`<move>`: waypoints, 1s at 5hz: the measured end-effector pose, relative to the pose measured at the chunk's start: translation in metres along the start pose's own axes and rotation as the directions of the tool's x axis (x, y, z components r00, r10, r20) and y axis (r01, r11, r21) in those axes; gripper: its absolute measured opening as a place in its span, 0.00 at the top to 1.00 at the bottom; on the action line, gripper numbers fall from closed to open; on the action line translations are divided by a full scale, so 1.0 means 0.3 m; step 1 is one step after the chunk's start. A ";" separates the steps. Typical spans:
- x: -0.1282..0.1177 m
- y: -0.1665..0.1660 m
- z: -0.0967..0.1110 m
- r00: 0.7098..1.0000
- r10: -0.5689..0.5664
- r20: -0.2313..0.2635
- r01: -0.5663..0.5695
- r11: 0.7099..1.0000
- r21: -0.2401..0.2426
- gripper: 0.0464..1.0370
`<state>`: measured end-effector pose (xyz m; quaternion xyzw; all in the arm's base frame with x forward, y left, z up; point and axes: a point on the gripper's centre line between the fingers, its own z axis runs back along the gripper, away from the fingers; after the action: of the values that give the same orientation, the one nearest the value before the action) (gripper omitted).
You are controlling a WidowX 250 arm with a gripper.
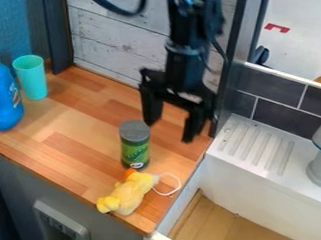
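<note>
Left of open jaws, green can point(135, 150)

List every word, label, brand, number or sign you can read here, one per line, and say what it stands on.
No text can be read with certainty.
Green can with a grey lid: label print too small and blurred to read.
Blue bottle: label partly in view, its print too blurred to read.
</note>
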<state>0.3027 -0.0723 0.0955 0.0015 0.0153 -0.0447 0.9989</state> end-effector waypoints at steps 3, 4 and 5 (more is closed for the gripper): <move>0.020 -0.045 -0.122 0.997 -0.040 -0.061 0.040 0.999 -0.002 0.03; 0.019 -0.003 -0.125 0.996 -0.047 -0.076 0.048 0.999 0.012 0.03; 0.019 0.056 -0.124 0.996 -0.028 -0.088 0.030 0.999 0.029 0.03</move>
<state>0.3087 -0.0560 0.0582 0.0185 0.0586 -0.0593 0.9963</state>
